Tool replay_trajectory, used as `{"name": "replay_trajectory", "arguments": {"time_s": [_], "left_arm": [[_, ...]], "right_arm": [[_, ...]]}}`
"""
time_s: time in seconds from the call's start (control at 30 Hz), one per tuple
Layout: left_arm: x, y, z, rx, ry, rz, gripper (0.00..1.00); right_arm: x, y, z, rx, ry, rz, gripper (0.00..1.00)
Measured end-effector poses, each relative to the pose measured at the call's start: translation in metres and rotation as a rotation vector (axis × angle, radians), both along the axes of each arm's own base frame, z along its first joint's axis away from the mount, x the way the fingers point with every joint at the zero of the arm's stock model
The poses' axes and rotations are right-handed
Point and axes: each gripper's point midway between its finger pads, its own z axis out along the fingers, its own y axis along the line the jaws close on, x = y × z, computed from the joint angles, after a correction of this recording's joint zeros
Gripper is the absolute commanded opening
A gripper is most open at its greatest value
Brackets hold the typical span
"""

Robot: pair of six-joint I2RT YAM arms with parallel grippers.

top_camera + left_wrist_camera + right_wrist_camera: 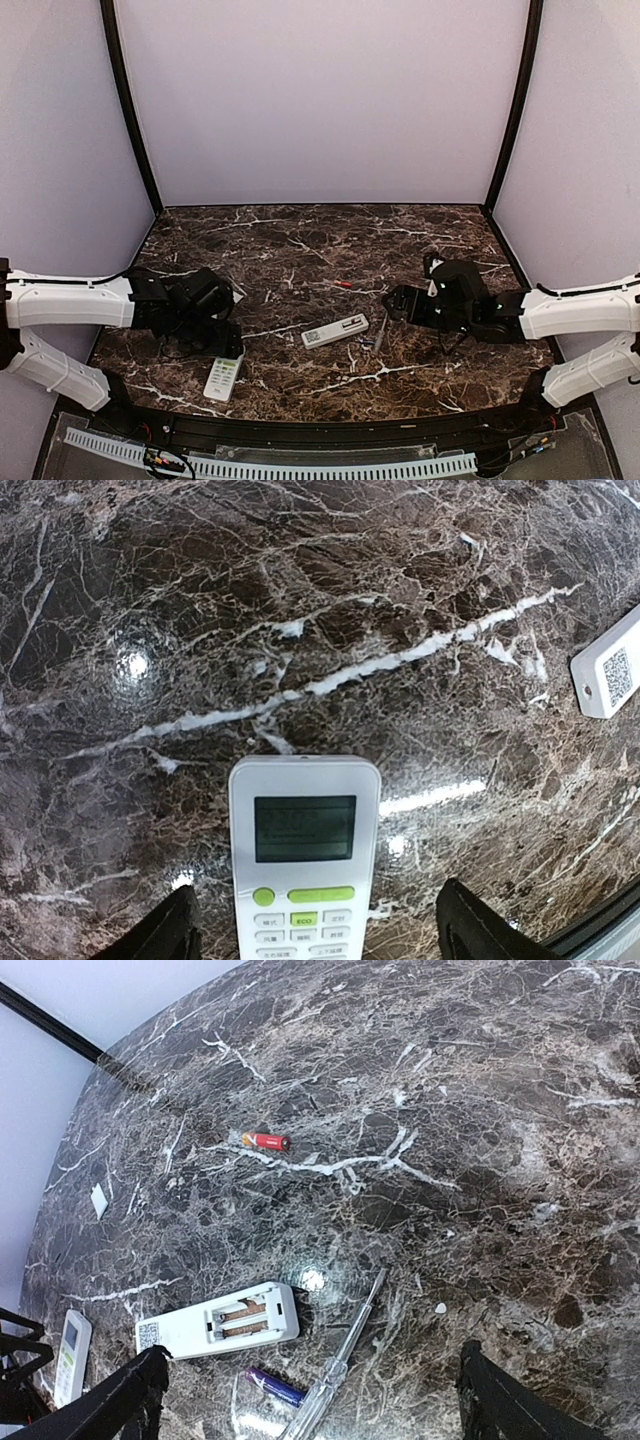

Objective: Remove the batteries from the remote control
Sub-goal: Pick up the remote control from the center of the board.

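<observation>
My right gripper [312, 1352] hangs wide open and empty to the right of the opened remote [215, 1325], seemingly emptied, red battery [265, 1141] far beyond, purple battery [272, 1385] on its near side, while my left gripper [318, 888], spread and holding nothing, straddles the face-up remote [305, 870], ready to grip.

The dark table [300, 240] held an open remote [217, 1322], a second remote [224, 377], a red battery [265, 1141] and a purple battery [275, 1386]. Maybe a screwdriver [345, 1355] lay there too.
</observation>
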Motion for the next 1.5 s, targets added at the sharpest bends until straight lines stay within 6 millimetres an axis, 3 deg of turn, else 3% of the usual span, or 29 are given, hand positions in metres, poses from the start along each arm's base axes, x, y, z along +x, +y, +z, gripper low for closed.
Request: {"name": "replay_trajectory", "arguments": {"time_s": [0.53, 0.97, 1.5], "left_arm": [[-0.001, -0.003, -0.031, 0.07, 0.064, -0.041, 0.82], [-0.002, 0.001, -0.042, 0.117, 0.084, -0.055, 0.71], [0.002, 0.003, -0.036, 0.115, 0.05, -0.043, 0.5]], "right_arm": [[-0.006, -0.011, 0.01, 0.034, -0.026, -0.017, 0.99], [-0.006, -0.011, 0.009, 0.036, -0.025, -0.019, 0.99], [-0.007, -0.011, 0.015, 0.048, -0.035, -0.019, 0.98]]}}
